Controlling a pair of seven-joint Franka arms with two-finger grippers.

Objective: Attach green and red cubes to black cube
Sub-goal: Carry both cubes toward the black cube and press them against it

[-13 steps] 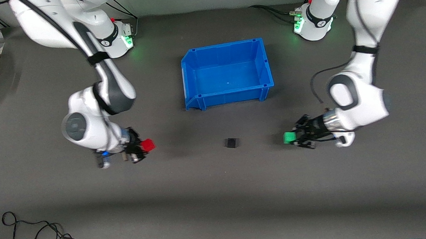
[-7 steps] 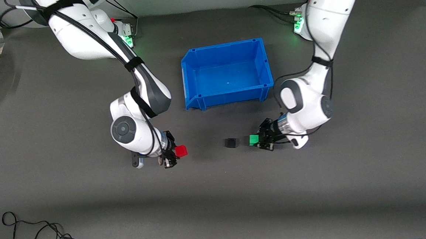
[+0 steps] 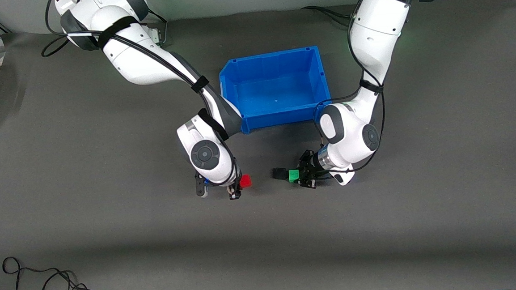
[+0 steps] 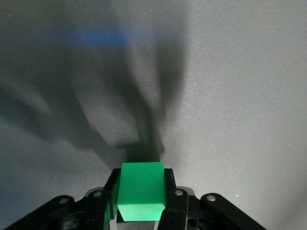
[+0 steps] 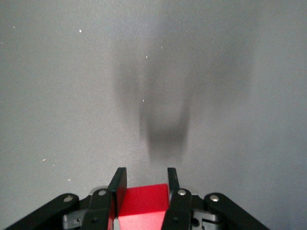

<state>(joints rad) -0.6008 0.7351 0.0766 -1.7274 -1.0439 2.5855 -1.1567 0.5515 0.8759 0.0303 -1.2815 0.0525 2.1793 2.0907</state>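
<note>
Landmark: the black cube (image 3: 279, 173), resting on the dark bench (image 3: 422, 197), nearer to the front camera than the blue bin (image 3: 321, 76).

Left tool (image 3: 299, 176): clamped on the green cube (image 3: 293, 175). In the front view the green cube sits just beside the black cube, on its left-arm side; the two appear to touch, but their meeting faces are too small and dark to confirm contact. The left wrist view shows the green cube (image 4: 142, 190) pinched between the two black fingers (image 4: 169, 188), with only its top and front faces visible. Past it lies a dark blurred shape mixed with shadow; whether this is the black cube cannot be determined. A faint blue streak near the edge of that view is too blurred to identify.

Right tool (image 3: 239, 187): clamped on the red cube (image 3: 245, 180). The red cube is near the black cube, on its right-arm side, with a clear strip of bench between them. In the right wrist view the red cube (image 5: 143, 202) is cut off by the frame edge, and the fingers (image 5: 116, 188) cover both its sides. Only bench and shadow show ahead of it; the black cube is out of that view.

Whether the green cube rests on the bench cannot be told. The right arm's forearm covers one corner of the bin.
</note>
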